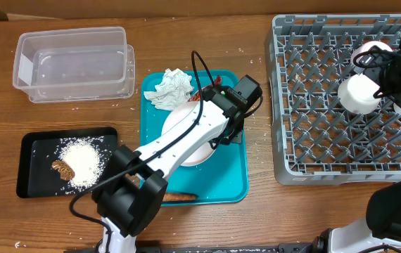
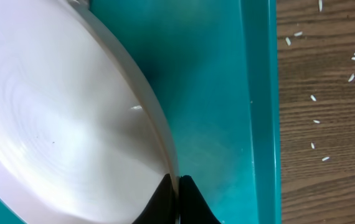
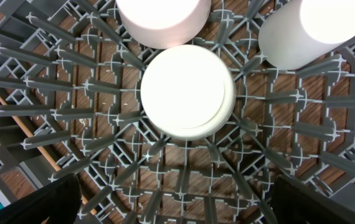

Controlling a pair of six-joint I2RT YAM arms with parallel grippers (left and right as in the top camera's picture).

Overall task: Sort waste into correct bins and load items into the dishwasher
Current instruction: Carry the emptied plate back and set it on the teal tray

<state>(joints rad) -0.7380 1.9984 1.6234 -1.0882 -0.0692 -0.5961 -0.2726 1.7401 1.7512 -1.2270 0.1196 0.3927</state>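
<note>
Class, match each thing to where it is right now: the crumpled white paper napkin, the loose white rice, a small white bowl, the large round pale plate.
1 crumpled white paper napkin
2 loose white rice
3 small white bowl
4 large round pale plate

A in the shallow black rectangular tray
B on the grey plastic dish rack
C rim pinched in the left arm's jaws
D at the teal tray's far end

Pairs: 1-D, 2-A, 3-B, 4-C

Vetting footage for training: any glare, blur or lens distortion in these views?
Overhead: evenly lit and sharp. Left wrist: the plate sits too close, soft-focused, casting a shadow on the teal tray. Right wrist: the white bowl is blown out, featureless; the rack pegs splay outward from wide-angle distortion.
</note>
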